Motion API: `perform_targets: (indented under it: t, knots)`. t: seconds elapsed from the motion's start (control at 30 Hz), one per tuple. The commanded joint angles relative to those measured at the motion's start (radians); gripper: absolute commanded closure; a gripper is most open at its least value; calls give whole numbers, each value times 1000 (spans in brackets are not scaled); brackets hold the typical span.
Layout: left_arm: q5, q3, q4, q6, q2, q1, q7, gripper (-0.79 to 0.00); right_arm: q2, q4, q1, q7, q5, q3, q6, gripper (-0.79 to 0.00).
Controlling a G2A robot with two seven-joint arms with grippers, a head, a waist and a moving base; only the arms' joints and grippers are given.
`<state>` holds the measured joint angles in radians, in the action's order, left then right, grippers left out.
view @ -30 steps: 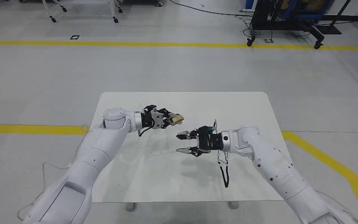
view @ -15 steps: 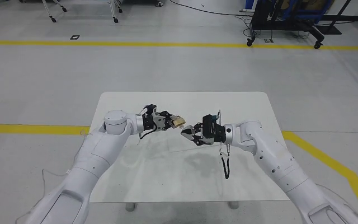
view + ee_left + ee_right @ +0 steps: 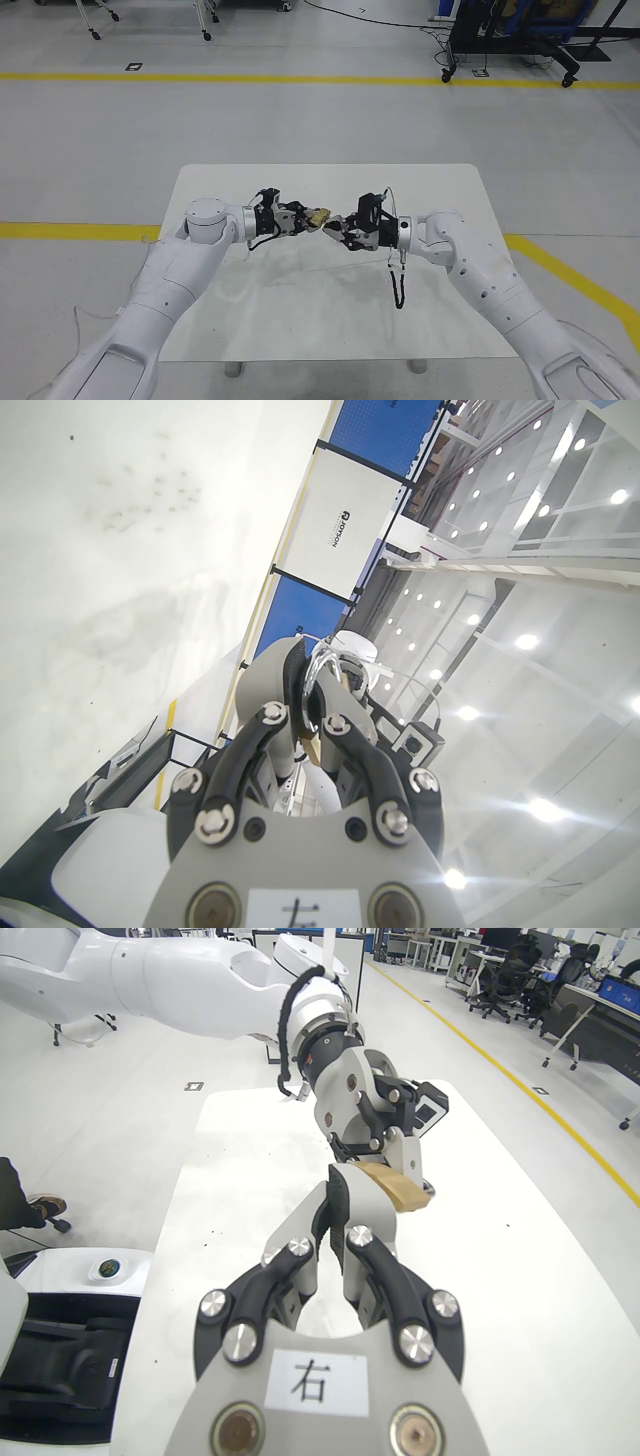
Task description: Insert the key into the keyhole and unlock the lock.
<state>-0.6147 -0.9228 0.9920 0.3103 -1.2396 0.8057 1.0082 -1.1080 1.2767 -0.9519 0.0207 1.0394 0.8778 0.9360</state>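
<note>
A brass padlock (image 3: 318, 214) is held above the middle of the white table, with my left gripper (image 3: 308, 216) shut on it. In the right wrist view the lock body (image 3: 402, 1193) sticks out from the left gripper (image 3: 380, 1163) towards my right gripper (image 3: 340, 1188). The right gripper (image 3: 335, 226) is shut, its tips against the lock's free end; anything between its pads is hidden. In the left wrist view a strip of brass (image 3: 312, 750) and a silver ring (image 3: 320, 660) show between the left fingers (image 3: 280, 680).
The two arms meet over the white table (image 3: 430, 190), whose top is bare around them. A black cable (image 3: 397, 290) hangs from the right forearm down to the tabletop. Chairs and desks (image 3: 525, 993) stand far off across the floor.
The right gripper was open a second ago; it has moved sideways to the padlock and shut. The left gripper with the lock shifted only slightly.
</note>
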Motion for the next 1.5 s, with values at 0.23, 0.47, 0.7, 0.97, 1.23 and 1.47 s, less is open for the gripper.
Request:
perform_targets:
  t: [0.23,0.47,0.7,0.97,1.23,1.47]
  knots:
    - [23,-24,31,-34,3,20,-88,0,5,27,-25,51,35,24,46,0]
    - [14,-74,81,-78,13,57,-154,0,25,107,-80,139,111,79,76,-785]
    - [14,-74,81,-78,13,57,-154,0,25,107,-80,139,111,79,76,-785]
    - [14,-74,81,-78,13,57,-154,0,25,107,-80,139,111,79,76,-785]
    - [61,-99,109,-298,16,151,-271,0,56,198,-172,69,298,216,-225,-785]
    - [123,-71,109,-367,11,148,-203,0,83,324,-249,62,611,240,-280,-277]
